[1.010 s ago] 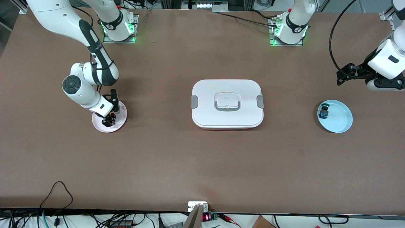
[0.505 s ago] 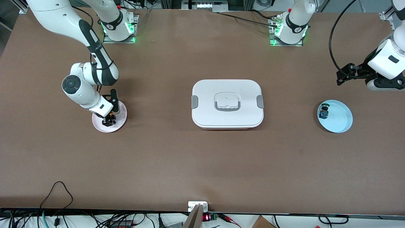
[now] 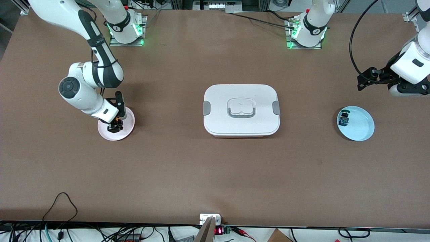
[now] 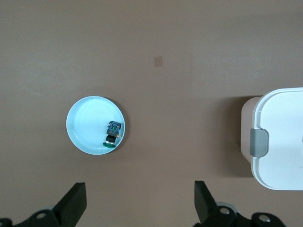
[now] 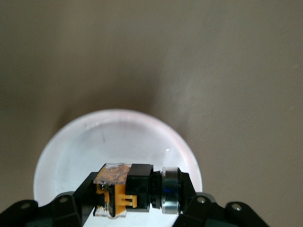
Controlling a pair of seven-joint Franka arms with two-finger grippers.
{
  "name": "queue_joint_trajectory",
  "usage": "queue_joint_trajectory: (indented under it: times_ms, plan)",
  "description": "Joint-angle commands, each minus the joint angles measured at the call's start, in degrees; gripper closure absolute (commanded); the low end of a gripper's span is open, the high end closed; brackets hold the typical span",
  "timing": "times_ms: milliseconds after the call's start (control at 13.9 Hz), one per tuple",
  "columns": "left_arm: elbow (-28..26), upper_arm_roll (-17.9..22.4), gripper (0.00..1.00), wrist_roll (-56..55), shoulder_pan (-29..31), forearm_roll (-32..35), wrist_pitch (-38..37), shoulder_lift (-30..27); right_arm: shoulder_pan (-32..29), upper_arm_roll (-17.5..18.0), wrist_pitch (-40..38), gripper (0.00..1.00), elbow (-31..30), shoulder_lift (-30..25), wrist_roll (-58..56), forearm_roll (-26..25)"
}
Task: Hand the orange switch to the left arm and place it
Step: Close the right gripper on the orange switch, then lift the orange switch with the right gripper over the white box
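Brown table (image 3: 168,168), orange switch (image 5: 124,190) clamped in right tool (image 3: 115,128) over pink plate (image 3: 127,129)

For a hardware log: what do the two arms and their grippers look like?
Both arms are white, rounded and jointed, with dark bands; green lights glow at their bases. The right gripper and left gripper are black and two-fingered. A black cable loops to the left one.

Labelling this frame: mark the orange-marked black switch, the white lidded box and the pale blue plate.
Orange-marked black switch (image 5: 124,191): right wrist view, orange body.
White lidded box (image 3: 218,97): front view, lid corner.
Pale blue round plate (image 3: 361,127): front view, bare centre.
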Motion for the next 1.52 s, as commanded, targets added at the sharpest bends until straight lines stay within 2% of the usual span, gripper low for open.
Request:
queue_joint_trajectory:
  times_ms: [0,144,361,577,649,938,1227,1443]
  plan:
    - [1.9,-0.17,0.0,0.04,0.07,1.43,-1.39,0.85,-0.03,1.76,-8.18,0.93,3.95,-1.55,-1.26,6.78]
    - [1.9,-0.17,0.0,0.04,0.07,1.43,-1.39,0.85,0.14,2.38,-14.69,0.93,6.87,-1.46,-1.0,12.32]
    - [1.9,-0.17,0.0,0.04,0.07,1.43,-1.39,0.85,1.11,2.9,-20.06,0.93,8.89,-1.29,-1.35,21.54]
    - [1.9,-0.17,0.0,0.04,0.07,1.34,-1.39,0.85,1.81,4.23,-22.19,0.92,10.83,-1.02,-1.52,30.95]
    - [1.9,-0.17,0.0,0.13,-0.19,1.26,-1.39,0.85,2.68,4.84,-22.02,0.92,11.18,-0.94,-1.61,34.72]
    - [1.9,-0.26,0.0,0.13,-0.55,0.47,-2.8,1.9,7.25,5.28,-21.66,0.92,13.02,-0.41,-3.71,55.63]
    - [1.81,-0.26,0.0,0.04,-0.28,-5.49,-7.54,2.96,11.21,5.28,-21.49,0.9,13.56,-0.49,-4.86,69.36]
    - [1.81,0.45,0.0,0.31,1.12,-18.74,-9.21,3.04,14.9,5.19,-19.21,0.82,14.17,-0.76,-5.04,79.03]
